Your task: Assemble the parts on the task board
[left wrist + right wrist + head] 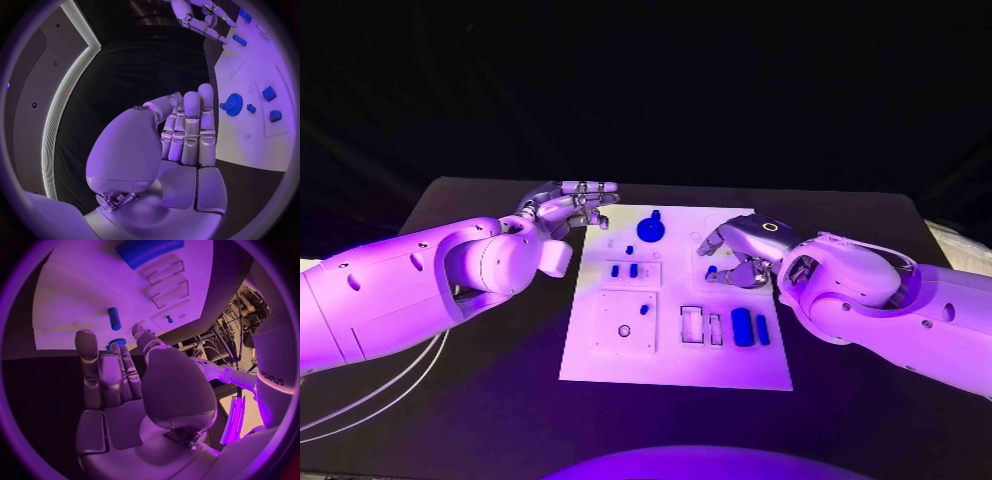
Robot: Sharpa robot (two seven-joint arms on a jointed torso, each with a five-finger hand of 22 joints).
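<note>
the task board (678, 365) is a flat white plate lying in the middle of the black table (877, 400), with raised rectangular frames and shallow slots. small glossy blue parts sit on it: a round toothed gear (651, 228) near its far edge, a long capsule-shaped piece (741, 326) near the right side. the left wrist view shows the gear's teeth (234, 104) and two small square blocks (269, 93), detail lost from the head camera. the left hand (571, 207) hovers off the board's far left corner, fingers straight and close together, holding nothing. the right hand (740, 250) hangs over the board's right edge, fingers loosely extended and empty.
</note>
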